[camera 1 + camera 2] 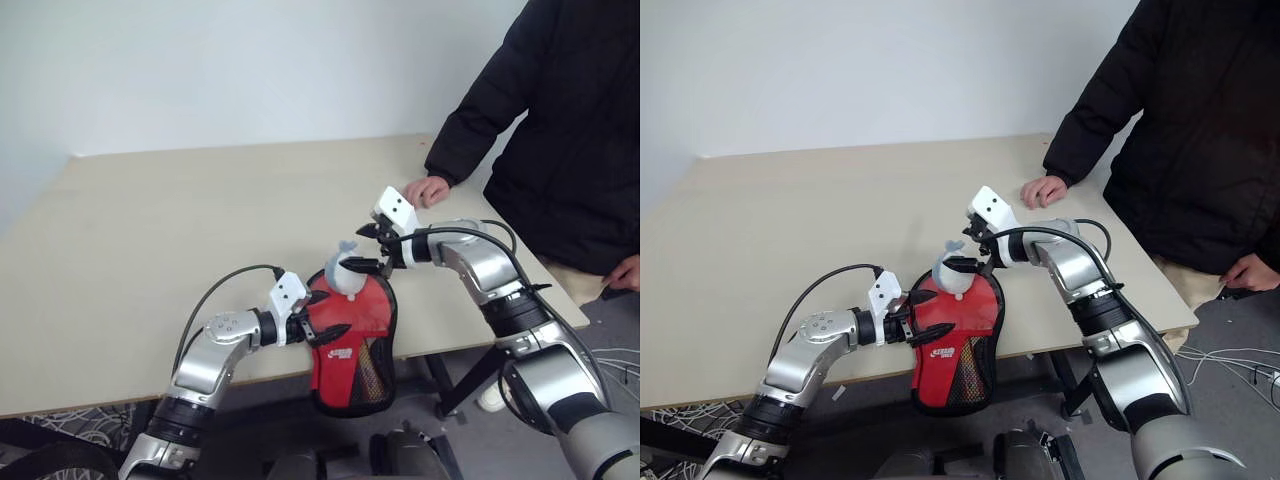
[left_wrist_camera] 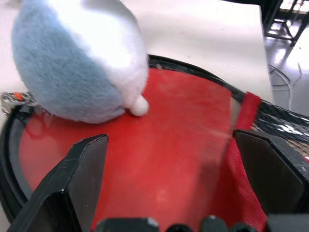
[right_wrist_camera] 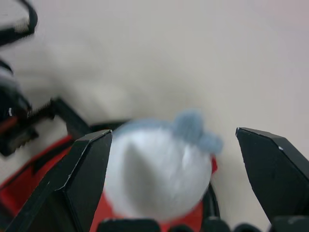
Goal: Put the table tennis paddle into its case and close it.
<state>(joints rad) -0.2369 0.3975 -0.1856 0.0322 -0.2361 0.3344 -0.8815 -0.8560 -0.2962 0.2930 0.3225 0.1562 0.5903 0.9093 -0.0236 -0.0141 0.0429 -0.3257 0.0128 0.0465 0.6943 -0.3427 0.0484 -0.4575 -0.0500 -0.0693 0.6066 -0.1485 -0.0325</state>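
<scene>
While spread wide and holding nothing, left tool [image 1: 318, 318] sits low and left of centre in the head views, at the near edge of the pale counter [image 1: 180, 220], black fingers [image 2: 72, 186] on either side of the red surface seen from the wrist. Just right of it, at lower centre, lies its case [image 1: 352, 350], red side up with black trim, white logo and black mesh pocket, the lower part hanging past the counter edge. Cannot tell whether the smooth red surface in the left wrist view is the table tennis paddle or the case lining; no pale handle to be made out. On the upper end of the case, touching the red, rests a small grey-white plush lump [image 1: 344, 273], grey on one side and white on the other, with a little white nub against the red. Further right and slightly higher, right tool [image 1: 374, 250] hangs over the counter, likewise spread wide and empty, pointing down and leftward toward the lump; from its wrist the lump [image 3: 159, 174] shows between the two black fingers [image 3: 84, 179], not gripped. At upper right, a person in a black jacket [image 1: 560, 130] stands beside the counter, one hand [image 1: 427, 190] resting on the counter's far right corner, near the right arm.
</scene>
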